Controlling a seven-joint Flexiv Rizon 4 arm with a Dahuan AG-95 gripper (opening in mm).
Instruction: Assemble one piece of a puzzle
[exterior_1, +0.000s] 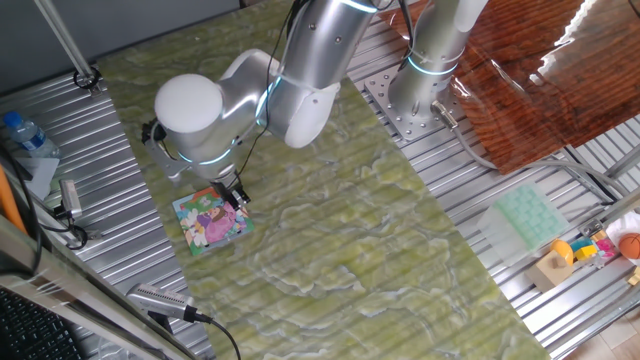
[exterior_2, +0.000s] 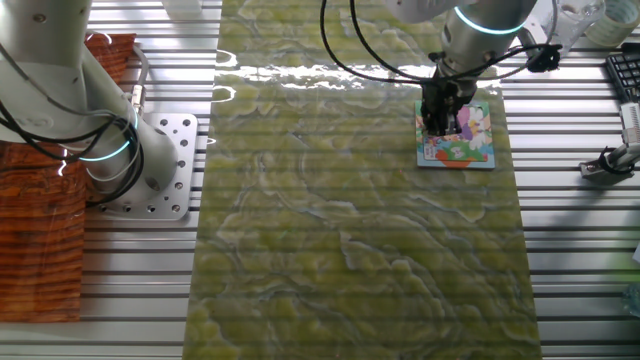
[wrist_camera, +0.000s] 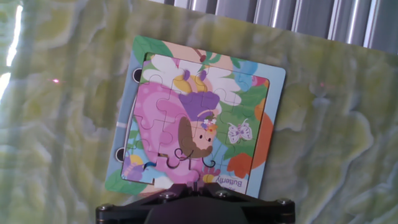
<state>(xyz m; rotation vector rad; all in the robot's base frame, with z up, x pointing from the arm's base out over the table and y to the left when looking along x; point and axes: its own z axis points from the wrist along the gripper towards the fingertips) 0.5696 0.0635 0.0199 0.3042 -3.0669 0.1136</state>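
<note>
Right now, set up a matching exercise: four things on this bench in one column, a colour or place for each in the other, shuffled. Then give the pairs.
Things:
1. the puzzle
2. the gripper
3. the tray
4. the water bottle

Descriptions:
A. pale green, on the metal slats away from the mat
B. directly over the cartoon board
C. blue cap, at the bench's edge in one fixed view
D. colourful cartoon picture, lying on the green marbled mat

Pairs: 1-D, 2-B, 3-A, 4-C
</note>
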